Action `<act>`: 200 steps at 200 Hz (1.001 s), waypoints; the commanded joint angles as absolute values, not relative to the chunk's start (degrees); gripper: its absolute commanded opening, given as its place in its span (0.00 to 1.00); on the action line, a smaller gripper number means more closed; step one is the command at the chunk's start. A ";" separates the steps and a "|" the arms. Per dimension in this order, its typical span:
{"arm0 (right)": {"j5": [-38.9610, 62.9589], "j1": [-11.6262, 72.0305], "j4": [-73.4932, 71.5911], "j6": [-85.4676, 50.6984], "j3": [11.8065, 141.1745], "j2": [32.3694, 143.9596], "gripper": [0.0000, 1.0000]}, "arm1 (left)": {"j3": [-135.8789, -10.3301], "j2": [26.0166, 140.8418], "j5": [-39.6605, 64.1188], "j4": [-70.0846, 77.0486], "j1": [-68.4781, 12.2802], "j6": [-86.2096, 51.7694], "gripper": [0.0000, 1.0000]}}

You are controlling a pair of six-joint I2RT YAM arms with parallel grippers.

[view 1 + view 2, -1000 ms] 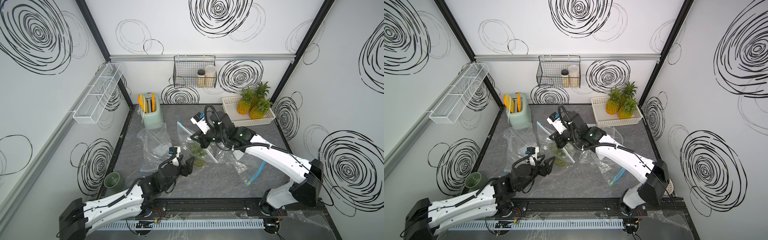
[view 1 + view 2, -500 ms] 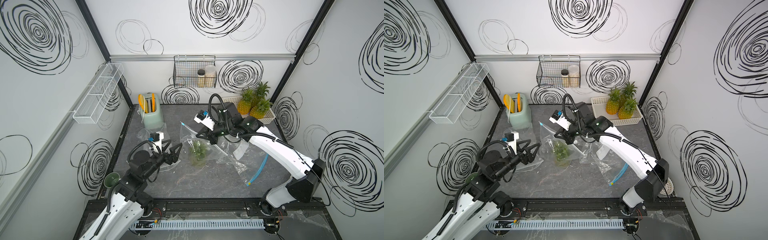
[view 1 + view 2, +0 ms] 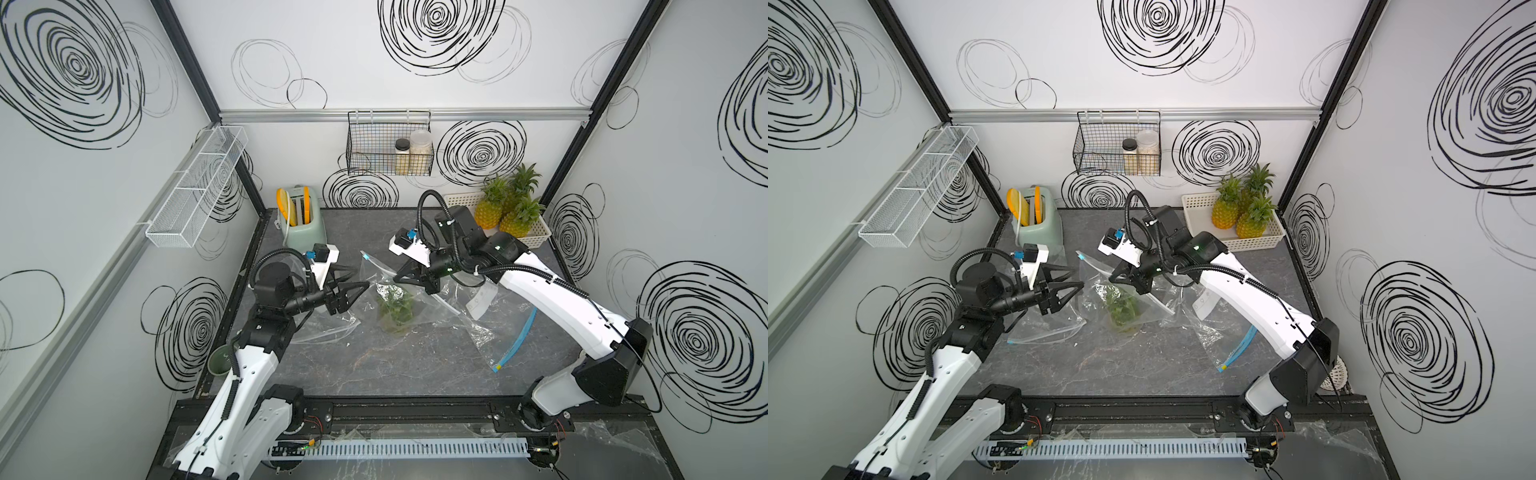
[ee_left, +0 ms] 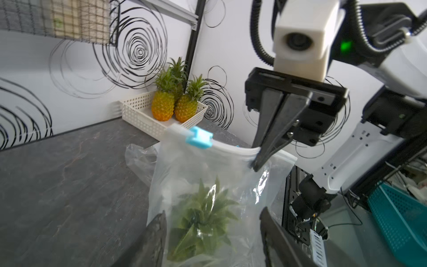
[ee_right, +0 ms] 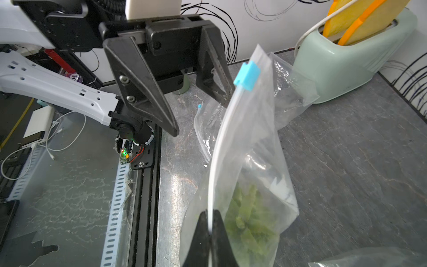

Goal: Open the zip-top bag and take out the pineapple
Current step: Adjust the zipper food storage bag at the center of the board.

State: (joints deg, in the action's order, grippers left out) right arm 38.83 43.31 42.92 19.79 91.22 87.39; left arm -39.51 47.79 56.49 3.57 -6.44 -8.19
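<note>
In the centre of a top view, the clear plastic zip-top bag (image 3: pixel 424 309) stands on the dark grey marbled tabletop (image 3: pixel 415 365). A small green-leaved pineapple (image 3: pixel 395 305) sits low inside it. The right gripper (image 3: pixel 400 279) is clenched on the bag's white zip strip, apart from the light-blue slider (image 4: pixel 199 138). The left gripper (image 3: pixel 360 278) hovers just left of the bag, its jaws spread, holding nothing.
</note>
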 commanded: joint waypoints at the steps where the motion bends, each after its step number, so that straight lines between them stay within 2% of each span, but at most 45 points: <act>1: 44.88 43.33 44.39 22.69 92.45 87.12 0.00 | -42.63 49.12 63.72 6.64 -5.65 0.46 0.68; 59: 51.31 43.33 44.91 24.39 93.69 86.06 0.01 | -46.10 52.15 61.04 8.41 -2.46 4.39 0.68; 114: 51.27 43.24 46.84 25.66 95.71 87.68 0.01 | -47.23 52.85 63.17 7.51 -0.83 6.43 0.68; 132: 50.98 43.20 46.40 25.25 95.69 87.83 0.01 | -46.43 52.77 64.49 8.18 -0.97 5.99 0.60; 152: 50.87 42.84 44.71 24.04 95.19 87.72 0.01 | -45.70 52.26 65.41 8.38 -0.97 5.91 0.44; 180: 51.02 41.82 41.72 21.79 94.41 87.28 0.01 | -44.96 51.75 65.89 8.68 -1.19 5.28 0.34; 200: 50.89 41.16 40.42 20.85 93.80 86.88 0.00 | -44.39 51.43 66.42 8.65 -1.56 5.02 0.32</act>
